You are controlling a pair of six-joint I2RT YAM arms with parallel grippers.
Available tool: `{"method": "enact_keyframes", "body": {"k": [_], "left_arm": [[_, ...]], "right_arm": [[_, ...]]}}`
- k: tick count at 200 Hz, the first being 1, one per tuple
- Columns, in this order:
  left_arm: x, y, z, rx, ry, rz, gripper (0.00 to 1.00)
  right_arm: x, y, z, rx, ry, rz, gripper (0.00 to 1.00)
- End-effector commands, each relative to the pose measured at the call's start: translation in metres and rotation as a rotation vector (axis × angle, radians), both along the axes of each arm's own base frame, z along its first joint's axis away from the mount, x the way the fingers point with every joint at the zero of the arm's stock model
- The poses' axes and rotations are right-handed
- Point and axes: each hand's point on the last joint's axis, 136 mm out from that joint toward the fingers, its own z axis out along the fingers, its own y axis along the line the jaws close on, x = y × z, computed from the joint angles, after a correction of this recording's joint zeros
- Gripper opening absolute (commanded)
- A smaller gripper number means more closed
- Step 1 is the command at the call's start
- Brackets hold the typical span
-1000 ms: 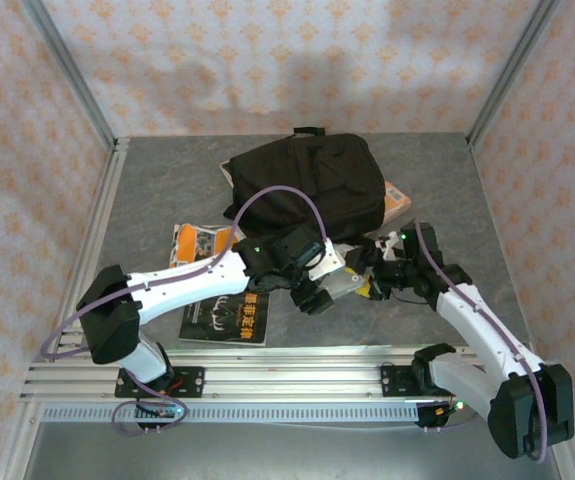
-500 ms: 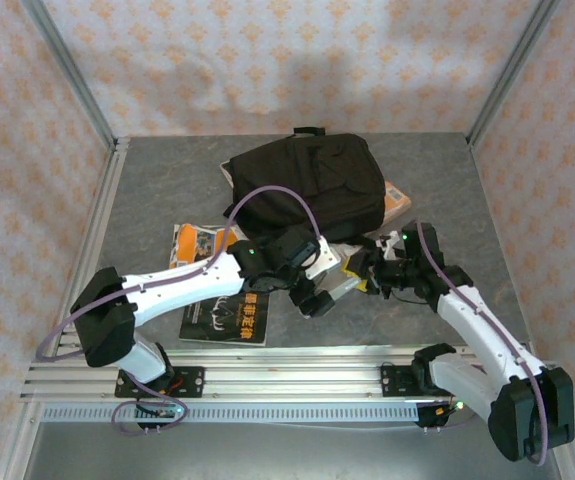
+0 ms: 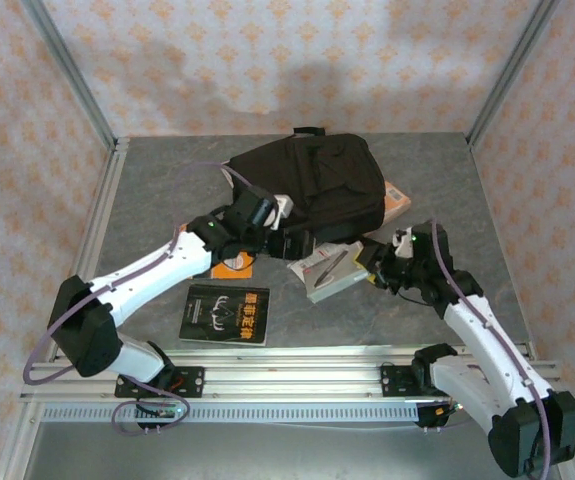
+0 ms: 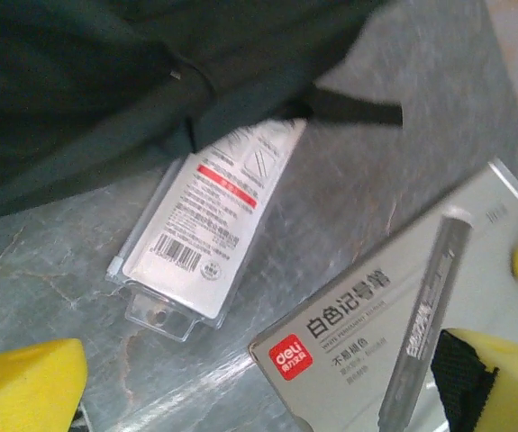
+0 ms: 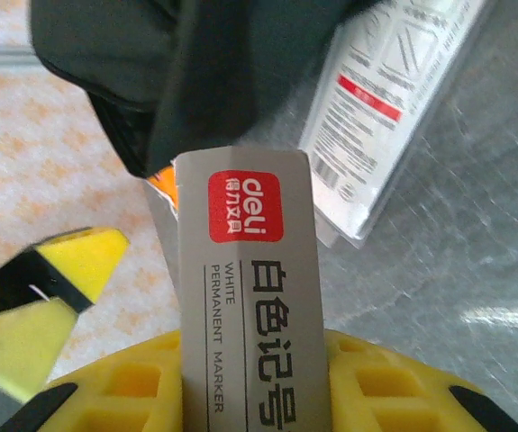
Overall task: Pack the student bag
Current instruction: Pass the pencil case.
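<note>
Overhead, marker pack beside student bag; right wrist reads "deli".

- The left arm rises from the left part of the bench's near edge, its forearm angled toward the bench's middle.
- The left gripper has its yellow-padded fingers spread wide, gripping nothing.
- The right arm stretches from the right part of the near edge, leaning left.
- The right gripper has its fingers clamped on a marker pack.
</note>
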Motion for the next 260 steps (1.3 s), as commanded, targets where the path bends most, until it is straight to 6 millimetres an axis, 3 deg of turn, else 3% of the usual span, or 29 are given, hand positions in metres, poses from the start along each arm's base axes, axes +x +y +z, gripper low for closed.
{"method": "enact_keyframes", "body": {"k": [1, 32, 55, 69, 95, 124, 162, 223, 246, 260], "left_arm": [[0.002, -0.002, 0.015, -0.166, 0.191, 0.187, 1.00], [0.017, -0.004, 0.021, -0.316, 0.309, 0.278, 1.00], [0.025, -0.031, 0.061, -0.511, 0.283, 0.185, 1.00], [0.027, -0.045, 0.084, -0.622, 0.281, 0.136, 1.00], [0.029, -0.056, 0.107, -0.758, 0.291, 0.096, 1.00], [0.032, -0.062, 0.110, -0.839, 0.328, 0.099, 0.95], [0.035, -0.066, 0.124, -0.945, 0.335, 0.091, 0.85], [0.035, -0.064, 0.133, -0.972, 0.316, 0.084, 0.41], [0.033, -0.062, 0.130, -0.944, 0.318, 0.085, 0.30], [0.032, -0.058, 0.129, -0.928, 0.315, 0.090, 0.30]], "right_arm": [[0.026, -0.004, 0.062, 0.063, -0.187, -0.088, 0.26], [0.036, -0.002, 0.103, 0.135, -0.286, -0.120, 0.27], [0.041, -0.001, 0.125, 0.208, -0.331, -0.140, 0.27], [0.043, -0.001, 0.135, 0.236, -0.348, -0.152, 0.26], [0.046, -0.001, 0.149, 0.287, -0.378, -0.168, 0.27], [0.050, -0.002, 0.159, 0.376, -0.382, -0.203, 0.27], [0.051, -0.002, 0.159, 0.410, -0.374, -0.216, 0.27], [0.045, -0.001, 0.142, 0.338, -0.338, -0.188, 0.27], [0.046, -0.003, 0.132, 0.295, -0.317, -0.198, 0.37], [0.047, -0.003, 0.131, 0.280, -0.312, -0.198, 0.55]]}}
